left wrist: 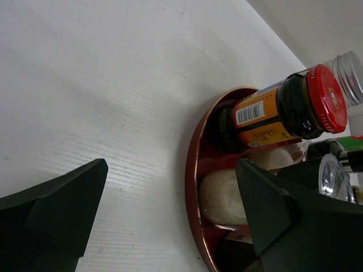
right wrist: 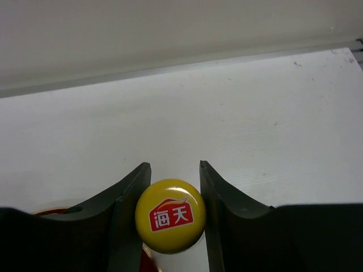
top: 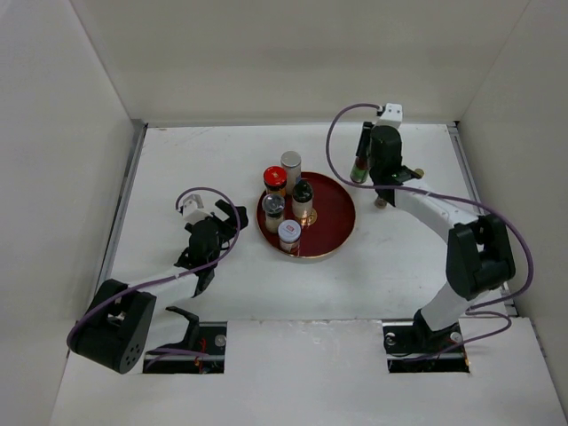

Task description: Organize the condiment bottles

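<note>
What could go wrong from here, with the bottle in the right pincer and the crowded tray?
1. The right pincer holds the yellow-capped bottle at its cap, so it might slip or swing.
2. Five bottles stand close together on the tray; adding another could topple one.
3. The open left pincer sits beside the tray's rim and could nudge it.

1. Left arm [top: 169, 282]: a slim white link between bulky matte-black joint housings, and the rounded housing near the base carries small pale dots.
2. Right arm [top: 430, 209]: the same build, with white links and chunky black joints.
3. A purple cable [top: 330, 133] curves off each arm to a small white camera block [top: 390, 112] at the wrist.
4. Left pincer [left wrist: 170, 170]: two broad, matte-black wedge fingers [left wrist: 57, 209].
5. Right pincer [right wrist: 174, 164]: two dark fingers with flat inner faces and blunt tips.
</note>
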Robot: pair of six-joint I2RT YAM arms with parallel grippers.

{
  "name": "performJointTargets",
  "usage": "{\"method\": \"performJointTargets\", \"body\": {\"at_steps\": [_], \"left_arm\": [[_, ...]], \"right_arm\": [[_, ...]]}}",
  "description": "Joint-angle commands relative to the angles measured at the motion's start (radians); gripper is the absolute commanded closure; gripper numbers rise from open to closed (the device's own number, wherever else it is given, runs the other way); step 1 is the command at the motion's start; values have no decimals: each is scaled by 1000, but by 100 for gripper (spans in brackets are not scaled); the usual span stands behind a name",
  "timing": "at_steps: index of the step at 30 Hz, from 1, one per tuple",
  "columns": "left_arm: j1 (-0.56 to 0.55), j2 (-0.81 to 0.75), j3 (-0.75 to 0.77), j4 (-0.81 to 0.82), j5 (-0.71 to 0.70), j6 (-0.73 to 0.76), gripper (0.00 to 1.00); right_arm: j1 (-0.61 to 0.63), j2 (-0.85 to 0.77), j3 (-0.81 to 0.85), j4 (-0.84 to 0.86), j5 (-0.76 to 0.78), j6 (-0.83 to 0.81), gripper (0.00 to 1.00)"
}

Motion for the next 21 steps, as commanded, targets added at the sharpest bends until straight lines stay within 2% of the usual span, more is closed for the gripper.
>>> {"method": "performJointTargets", "body": {"at_steps": [1,9,17,19,21], "left_arm": [[-5,-3,16,58,9,-8,0],[-7,0,16,64,12,-8,0],[-4,-7,11,64,7,-6,0],[-1,0,12,64,18,-8,0],[-8,-6,12,64,15,-8,0]], "right_arm": [[90,-110,18,173,-7,12,67],[222,6,88,181,-27,23,64],[263,115,128,190,-16,13,62],[268,127,120,190,-14,13,60],[274,124,104,193,-10,13,51]]}}
